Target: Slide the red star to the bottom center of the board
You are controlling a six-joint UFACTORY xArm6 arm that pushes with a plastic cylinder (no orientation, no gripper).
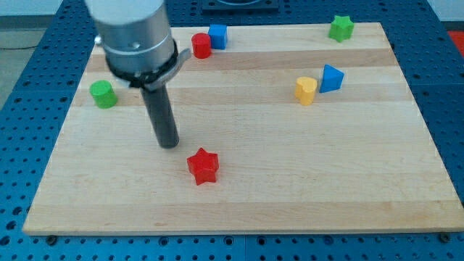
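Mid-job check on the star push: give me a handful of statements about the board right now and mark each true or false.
1. The red star lies below and to the view's right of my tip. True.
2. My tip is pressed against the red star. False: a strip of bare board shows between them.
3. The yellow block sits right beside the blue triangular block. True.
4. The red cylinder is alone at the view's bottom edge. False: it is near the view's top, next to the blue cube.
5. The green star is at the view's top right. True.
6. The green cylinder is on the view's right side. False: it is near the left edge.
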